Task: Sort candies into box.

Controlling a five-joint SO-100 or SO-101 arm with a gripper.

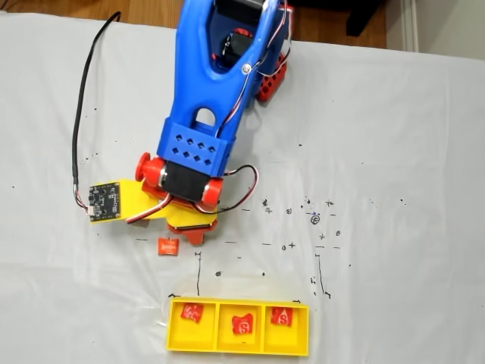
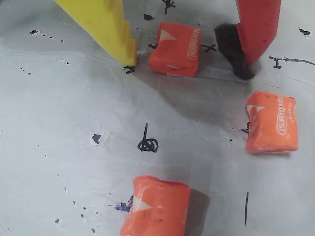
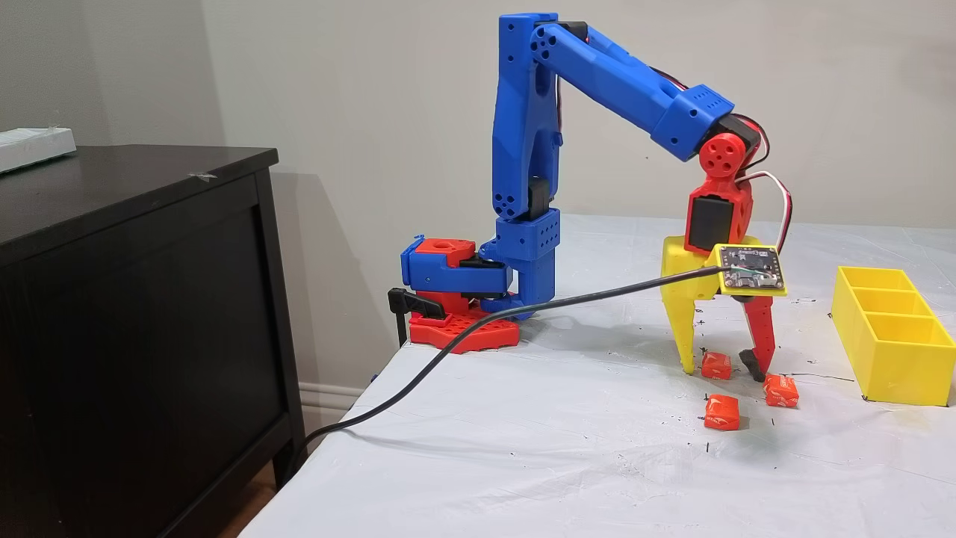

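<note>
Fingers straddling one candy, ready to close

In the wrist view, nearest lie two loose candies [image 2: 156,207] [image 2: 272,122]; beyond, the gripper [image 2: 189,63] stands wide around a third candy [image 2: 175,48]: it should close squarely. Open counter [image 3: 567,448] surrounds it; the yellow box [image 1: 239,327], one candy per compartment, sits well apart.

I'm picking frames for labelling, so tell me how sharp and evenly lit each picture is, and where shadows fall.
Wrist view: sharp, white lettering on the candy between the jaws readable; soft shadows beside each candy, mild sheen on the table cover. Top-down fixed view: slightly soft, even light, the arm hiding part of the table. Side fixed view: sharp, even, faint shadow under the gripper.
</note>
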